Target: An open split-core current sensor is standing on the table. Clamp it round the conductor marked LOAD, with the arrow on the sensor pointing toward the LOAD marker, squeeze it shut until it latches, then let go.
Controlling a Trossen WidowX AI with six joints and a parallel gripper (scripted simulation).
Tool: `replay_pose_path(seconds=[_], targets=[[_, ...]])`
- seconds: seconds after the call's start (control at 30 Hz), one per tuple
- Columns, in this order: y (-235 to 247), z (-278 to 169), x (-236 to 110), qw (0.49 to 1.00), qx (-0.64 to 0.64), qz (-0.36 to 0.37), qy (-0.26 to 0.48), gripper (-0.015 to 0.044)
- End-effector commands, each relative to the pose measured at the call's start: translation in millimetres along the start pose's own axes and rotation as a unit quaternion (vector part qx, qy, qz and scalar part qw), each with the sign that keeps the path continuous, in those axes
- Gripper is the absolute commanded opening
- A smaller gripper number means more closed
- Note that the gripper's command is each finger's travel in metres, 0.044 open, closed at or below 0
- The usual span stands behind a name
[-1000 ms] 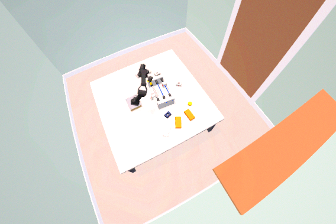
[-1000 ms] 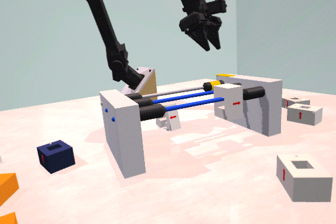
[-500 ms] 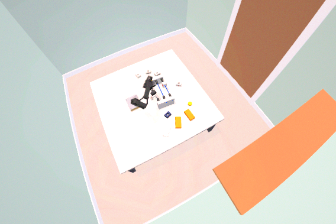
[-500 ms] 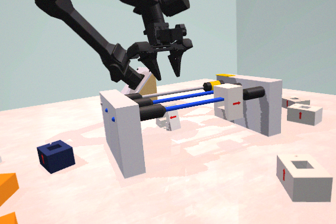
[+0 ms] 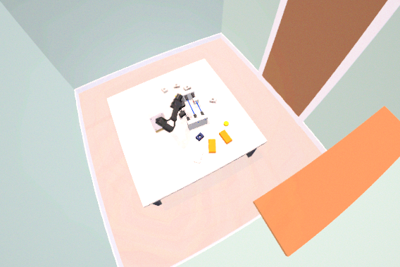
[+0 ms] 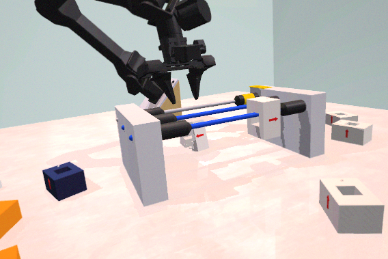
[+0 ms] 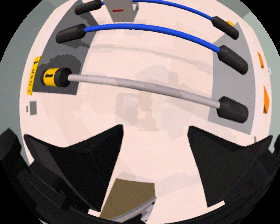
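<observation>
A rig of two white end plates carries a grey conductor and two blue ones. The grey one has a yellow collar at the end where a yellow marker tops the plate. A small white sensor stands on the table behind the conductors, its red arrow pointing left. A larger white sensor sits round the front blue conductor, arrow pointing right. My gripper hangs behind the grey conductor, partly open and empty.
Loose white sensor blocks lie right of the rig, a dark blue one lies left. Orange blocks and a yellow disc lie toward the table's front. The arm's base is behind the rig.
</observation>
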State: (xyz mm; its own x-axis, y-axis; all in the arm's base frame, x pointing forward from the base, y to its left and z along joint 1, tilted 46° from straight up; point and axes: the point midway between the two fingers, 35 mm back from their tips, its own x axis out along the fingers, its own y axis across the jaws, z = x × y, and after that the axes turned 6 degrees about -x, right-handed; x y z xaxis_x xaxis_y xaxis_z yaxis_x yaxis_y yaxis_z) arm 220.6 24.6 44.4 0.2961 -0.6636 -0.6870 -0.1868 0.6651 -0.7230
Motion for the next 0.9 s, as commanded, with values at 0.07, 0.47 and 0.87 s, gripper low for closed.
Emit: replay_pose_path(seconds=[0.07, 0.47, 0.87], targets=[[-0.8, -1.0, 11.1, 1.000, -0.001, -0.003, 0.002, 0.0294], [-1.0, -0.7, 31.0, 1.000, -0.001, -0.003, 0.002, 0.0294], [-2.9, -2.3, 50.4, 1.000, -0.001, -0.005, 0.002, 0.0294]])
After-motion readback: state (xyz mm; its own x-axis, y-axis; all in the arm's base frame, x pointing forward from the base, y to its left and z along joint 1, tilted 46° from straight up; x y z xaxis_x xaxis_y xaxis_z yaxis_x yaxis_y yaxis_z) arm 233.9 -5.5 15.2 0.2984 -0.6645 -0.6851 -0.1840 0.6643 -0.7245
